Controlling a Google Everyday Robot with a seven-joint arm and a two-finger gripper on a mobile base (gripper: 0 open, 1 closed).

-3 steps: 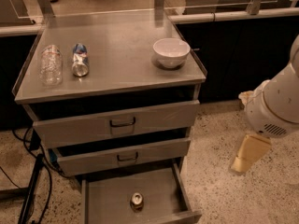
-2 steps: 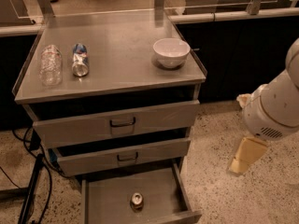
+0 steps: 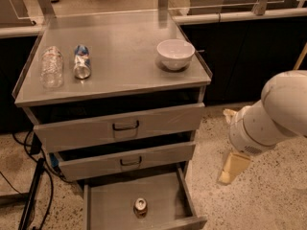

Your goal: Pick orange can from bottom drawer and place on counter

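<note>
The orange can (image 3: 140, 207) stands upright on the floor of the open bottom drawer (image 3: 108, 200), near its front middle, its silver top facing up. The counter (image 3: 124, 56) is the brushed-steel top of the cabinet. My gripper (image 3: 233, 168) hangs below the white arm (image 3: 271, 116) to the right of the cabinet, over the speckled floor. It is higher than the bottom drawer, well to the right of the can, and holds nothing that I can see.
On the counter lie a clear plastic bottle (image 3: 51, 66) and a blue-and-silver can (image 3: 82, 61) at the left, and a white bowl (image 3: 175, 54) stands at the right. The two upper drawers (image 3: 125, 126) are partly pulled out. Black cables (image 3: 33, 186) hang left of the cabinet.
My arm and gripper have moved left and slightly down, closer to the cabinet. The can and the counter items have not moved.
</note>
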